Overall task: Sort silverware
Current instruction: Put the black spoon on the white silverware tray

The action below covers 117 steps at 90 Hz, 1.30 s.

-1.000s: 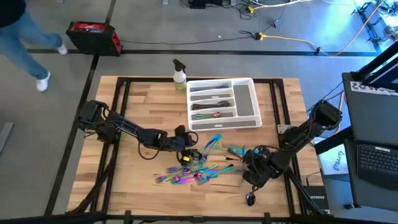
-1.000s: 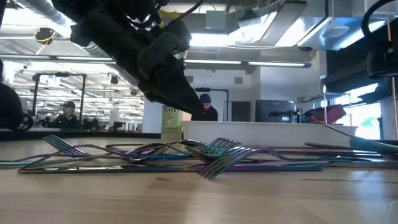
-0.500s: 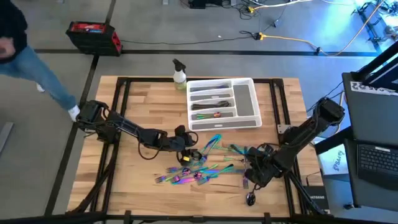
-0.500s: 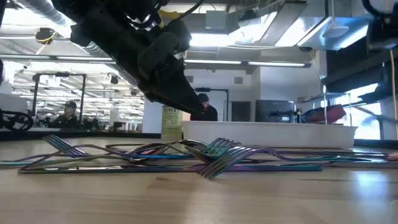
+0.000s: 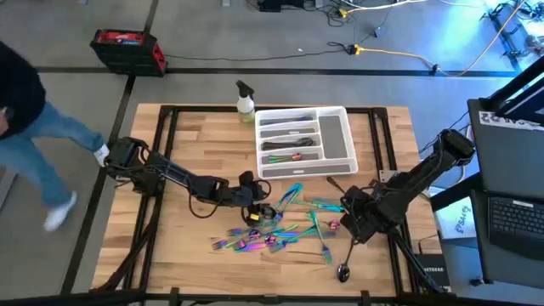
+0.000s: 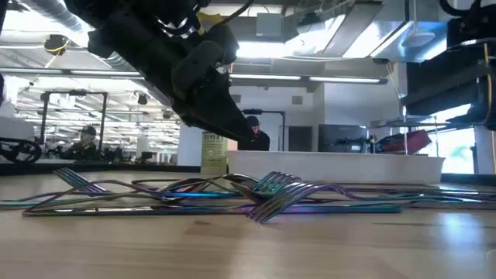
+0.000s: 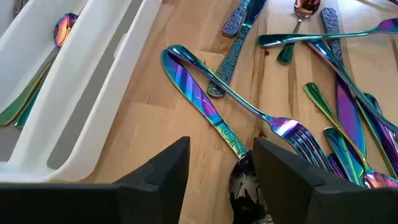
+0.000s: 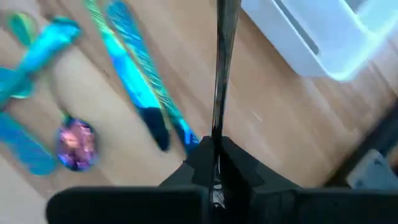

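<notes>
The silverware [image 5: 274, 229] lies in a loose iridescent pile on the wood at the table's middle, near side; the low view shows forks [image 6: 271, 190] lying flat. My left gripper [image 5: 257, 204] hangs open at the pile's far left; in its wrist view the fingers [image 7: 221, 177] stand either side of a rainbow knife's handle end [image 7: 231, 142] without touching it. My right gripper [image 5: 352, 212], right of the pile, is shut on a dark slim piece [image 5: 337, 186]. A dark spoon [image 5: 342, 271] rests near the front edge. My right gripper pinches one end of the dark slim piece [image 8: 216, 134] between its two shut fingers. The piece runs straight on from the fingertips, along the fingers, toward the tray's near right corner. It looks lifted clear of the table; which kind of piece it is I cannot tell.
A white compartmented tray [image 5: 340, 140] with several pieces in it stands at the far middle, with a spray bottle [image 5: 245, 102] at its left. Teal pieces [image 8: 140, 87] and a pink spoon bowl [image 8: 76, 144] lie under my right gripper. A person [image 5: 25, 127] walks past the table's left.
My right gripper has risen and gone toward the table's far edge with the dark piece, uncovering forks that lay beneath it. The person at the left has walked nearer along the table's side.
</notes>
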Available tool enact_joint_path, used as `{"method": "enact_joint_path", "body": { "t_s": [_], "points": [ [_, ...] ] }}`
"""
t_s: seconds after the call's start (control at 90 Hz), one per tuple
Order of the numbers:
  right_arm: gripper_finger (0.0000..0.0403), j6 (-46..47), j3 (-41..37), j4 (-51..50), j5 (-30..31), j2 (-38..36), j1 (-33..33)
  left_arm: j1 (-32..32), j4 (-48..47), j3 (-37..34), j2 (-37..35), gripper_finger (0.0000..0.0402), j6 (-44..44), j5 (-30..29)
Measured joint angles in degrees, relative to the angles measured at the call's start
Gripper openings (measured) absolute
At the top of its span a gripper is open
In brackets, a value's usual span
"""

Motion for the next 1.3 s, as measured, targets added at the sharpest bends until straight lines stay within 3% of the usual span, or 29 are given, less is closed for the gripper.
{"method": "enact_joint_path", "body": {
  "t_s": [0.178, 0.356, 0.511, 0.7, 0.856, 0.967, 1.167, 1.3],
  "points": [
    [0.0, -8.16, 0.02, 14.08, 2.55, -0.54, -1.04, 0.0, 0.0, 0.0, 0.0, 0.0162, 0.04, -0.87],
    [0.0, -22.7, 0.02, 24.34, 1.58, -4.11, -9.06, 0.02, -0.06, 0.0, 0.0, 0.0162, -0.04, -2.34],
    [0.0, -44.82, 0.09, 29.17, -5.98, -8.44, -23.56, 0.0, -0.13, 0.0, 0.0, 0.0162, 0.0, -1.46],
    [0.0, -75.19, 0.54, 34.14, -20.82, -7.53, -48.19, -0.02, -0.24, 0.0, 0.0, 0.0162, -0.75, -1.34],
    [0.0, -96.45, 6.92, 34.86, -29.46, -0.02, -65.18, -0.02, -0.92, 0.04, 0.0, 0.0162, -2.72, -0.22],
    [0.0, -108.43, 13.6, 33.26, -35.67, 9.23, -73.09, -0.04, -1.57, 0.04, 0.0, 0.0162, -3.4, -0.16],
    [0.0, -121.14, 29.08, 23.09, -37.33, 27.84, -76.93, 0.17, -0.77, 0.04, 0.0, 0.0162, -4.07, -0.69],
    [0.0, -123.17, 34.26, 22.61, -37.52, 33.8, -76.76, 0.2, -0.58, 0.04, 0.0, 0.0162, -4.87, -0.94]
  ]
}}
